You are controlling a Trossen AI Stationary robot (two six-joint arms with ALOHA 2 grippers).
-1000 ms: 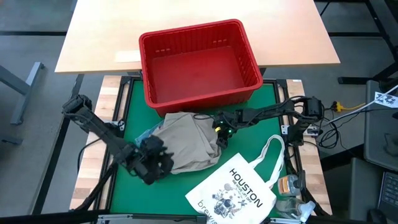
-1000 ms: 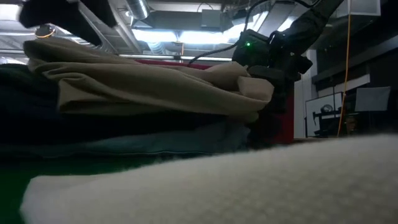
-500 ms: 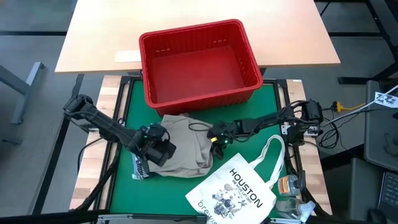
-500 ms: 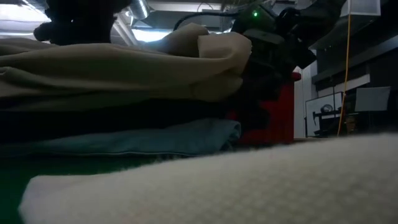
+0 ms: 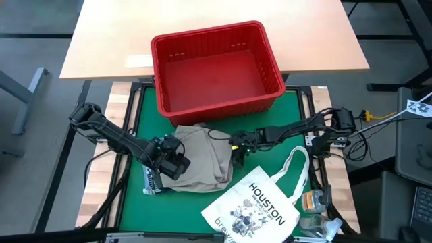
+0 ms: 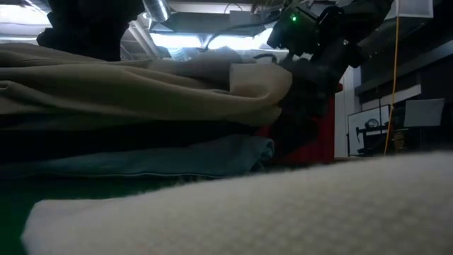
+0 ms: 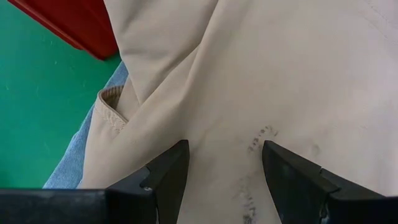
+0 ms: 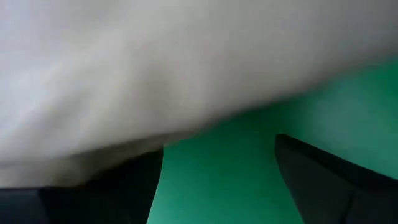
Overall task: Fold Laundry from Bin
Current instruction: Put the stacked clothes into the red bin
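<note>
A khaki garment (image 5: 206, 158) lies folded on the green mat (image 5: 290, 111), in front of the red bin (image 5: 216, 67). It tops a stack with a dark layer and light blue denim (image 6: 212, 157) beneath; denim also peeks out in the left wrist view (image 7: 68, 168). My left gripper (image 5: 172, 162) stands open over the garment's left part (image 7: 224, 152). My right gripper (image 5: 237, 145) is open at the garment's right edge (image 6: 304, 78), with green mat showing between its fingers (image 8: 217, 155). My left gripper slants down over the khaki garment's top layer (image 7: 224, 106), its fingers spread above a crease; I cannot tell whether the tips touch the cloth. My right gripper comes in from the table's right beside the garment's folded right edge (image 6: 272, 78); I cannot tell whether it touches.
A white tote bag printed HOUSTON (image 5: 260, 206) lies at the near right, its handle loop (image 5: 297, 162) just right of my right gripper. The bin's inside shows only its red floor. A wooden table (image 5: 108, 40) stands beyond the mat.
My left gripper has moved from the garment's near left edge toward the far side and right, onto the garment, and has tipped. The khaki garment's outline has drawn narrower, and its right edge, raised half a second ago, lies lower now. My right gripper has shifted a little nearer.
</note>
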